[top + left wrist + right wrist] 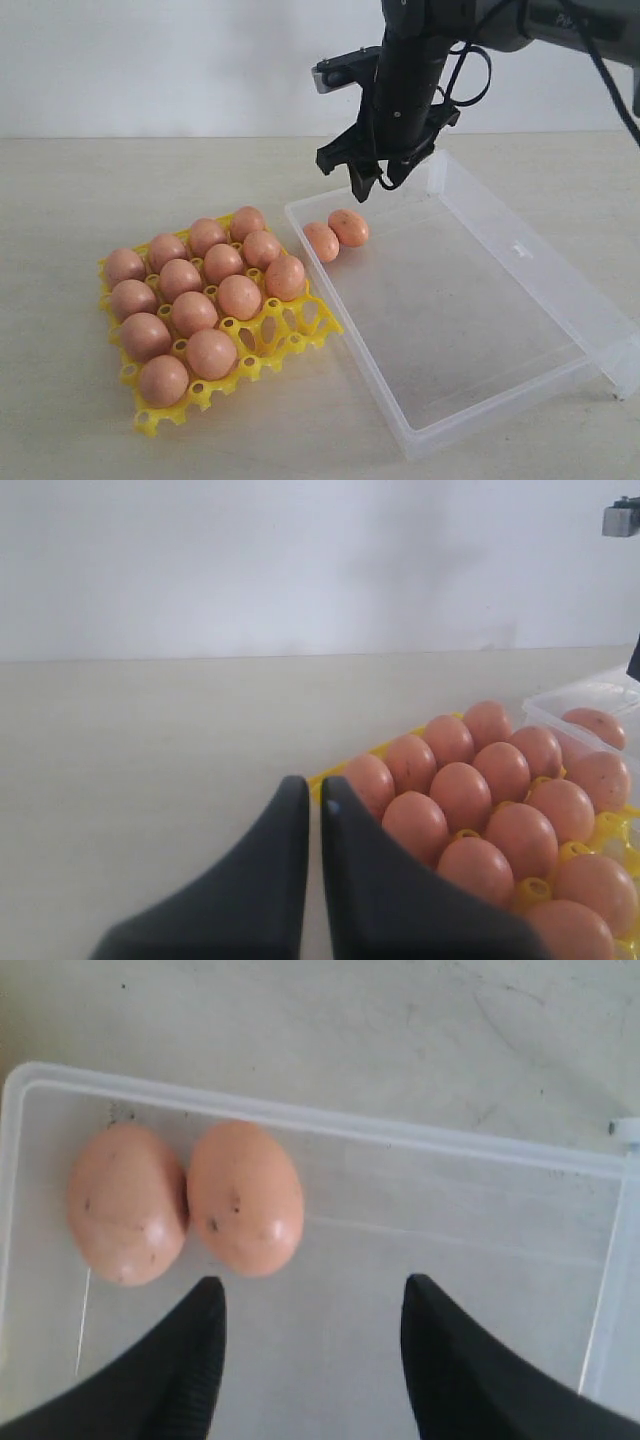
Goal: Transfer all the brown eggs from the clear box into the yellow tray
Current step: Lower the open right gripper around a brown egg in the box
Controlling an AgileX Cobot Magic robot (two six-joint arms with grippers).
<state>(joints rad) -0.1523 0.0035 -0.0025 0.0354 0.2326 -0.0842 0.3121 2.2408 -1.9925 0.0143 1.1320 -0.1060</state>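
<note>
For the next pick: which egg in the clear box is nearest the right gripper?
The egg farther from the yellow tray sits closest to the open right gripper; the other egg touches it on the tray side.

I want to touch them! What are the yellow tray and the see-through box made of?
The yellow tray looks like glossy moulded plastic: one bright even colour, with shiny rounded pegs. The clear box looks like thin plastic, slightly cloudy: the table shows through its floor and walls.
</note>
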